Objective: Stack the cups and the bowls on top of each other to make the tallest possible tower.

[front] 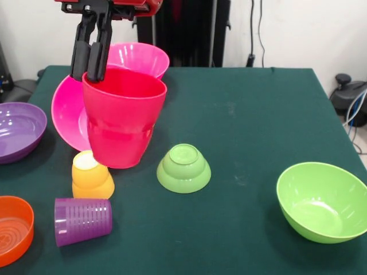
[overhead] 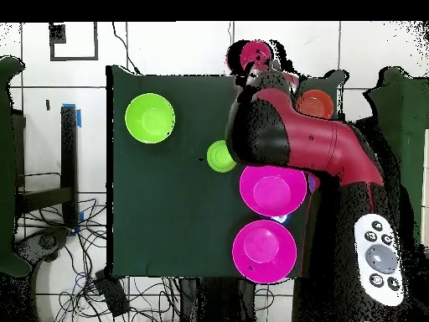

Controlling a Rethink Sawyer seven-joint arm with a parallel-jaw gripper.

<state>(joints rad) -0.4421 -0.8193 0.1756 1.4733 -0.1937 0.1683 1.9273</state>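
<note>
While the end effector [front: 92, 63] pinches the rim of the red cup [front: 123, 117], that cup hangs upright well above the table [front: 241, 114], in front of the two hot pink bowls [front: 71, 112]; the yellow-orange cup [front: 92, 175] stands inverted on the table; the purple cup [front: 83, 220] lies on its side nearby. The small green bowl [front: 183, 168] sits inverted, well apart from the lime green bowl [front: 321, 200].

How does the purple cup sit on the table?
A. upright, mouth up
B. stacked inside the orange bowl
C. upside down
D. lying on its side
D: in the front view the purple cup lies on its side on the table, next to the orange bowl, not in it.
</note>
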